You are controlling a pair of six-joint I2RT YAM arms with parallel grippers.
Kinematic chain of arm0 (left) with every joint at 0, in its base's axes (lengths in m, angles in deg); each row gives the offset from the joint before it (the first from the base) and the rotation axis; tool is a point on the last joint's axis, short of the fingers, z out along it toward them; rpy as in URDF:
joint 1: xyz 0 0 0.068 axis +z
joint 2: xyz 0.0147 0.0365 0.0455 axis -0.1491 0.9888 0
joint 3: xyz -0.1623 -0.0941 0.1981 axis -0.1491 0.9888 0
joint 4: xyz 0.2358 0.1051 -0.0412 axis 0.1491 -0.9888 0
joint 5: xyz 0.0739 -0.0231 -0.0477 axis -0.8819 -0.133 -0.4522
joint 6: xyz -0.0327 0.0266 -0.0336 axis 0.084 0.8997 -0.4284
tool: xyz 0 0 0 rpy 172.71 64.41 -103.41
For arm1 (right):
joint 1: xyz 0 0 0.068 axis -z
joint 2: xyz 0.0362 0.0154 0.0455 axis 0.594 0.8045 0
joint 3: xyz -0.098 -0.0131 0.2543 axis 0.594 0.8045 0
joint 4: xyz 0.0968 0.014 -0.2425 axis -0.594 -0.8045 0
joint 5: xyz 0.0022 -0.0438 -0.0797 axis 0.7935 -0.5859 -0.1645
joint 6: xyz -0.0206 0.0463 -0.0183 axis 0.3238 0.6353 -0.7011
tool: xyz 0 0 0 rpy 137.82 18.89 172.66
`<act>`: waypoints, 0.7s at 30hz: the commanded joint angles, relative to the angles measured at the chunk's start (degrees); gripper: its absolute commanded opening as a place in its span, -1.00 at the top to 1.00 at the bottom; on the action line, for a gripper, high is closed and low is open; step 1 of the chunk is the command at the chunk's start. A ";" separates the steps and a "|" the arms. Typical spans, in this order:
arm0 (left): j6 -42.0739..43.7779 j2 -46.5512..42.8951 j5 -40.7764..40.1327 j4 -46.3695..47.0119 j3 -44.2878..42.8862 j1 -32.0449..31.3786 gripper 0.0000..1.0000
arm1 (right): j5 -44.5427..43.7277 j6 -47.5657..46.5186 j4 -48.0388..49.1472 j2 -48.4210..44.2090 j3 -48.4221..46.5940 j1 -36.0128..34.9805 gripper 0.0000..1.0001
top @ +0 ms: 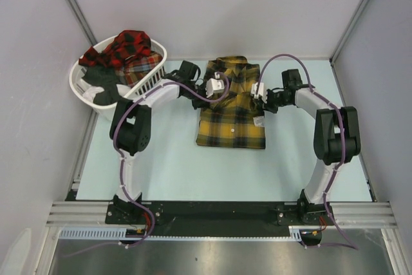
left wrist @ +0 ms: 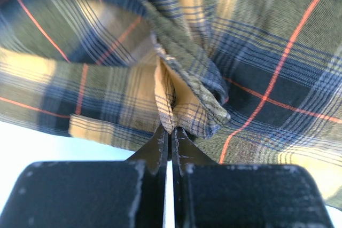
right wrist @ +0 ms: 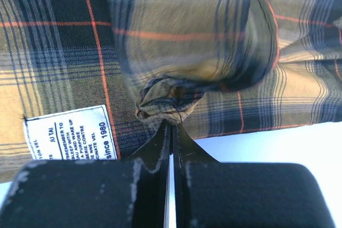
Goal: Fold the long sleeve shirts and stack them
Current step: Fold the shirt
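A mustard-yellow plaid long sleeve shirt lies partly folded in the middle of the table, collar toward the far side. My left gripper sits over its upper left part, shut on a pinched fold of the yellow cloth. My right gripper is over the upper right part, shut on a bunched wad of the same shirt. A white care label shows beside that wad. Red-and-black plaid shirts are heaped in the basket at the far left.
The white laundry basket stands at the table's far left corner, close to my left arm's elbow. Grey walls enclose the pale blue table on three sides. A metal rail runs along the near edge.
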 commanded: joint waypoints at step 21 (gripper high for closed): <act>-45.54 -15.38 12.33 8.79 10.01 7.93 -0.84 | 5.42 58.18 -9.07 -4.34 -14.44 5.78 -0.99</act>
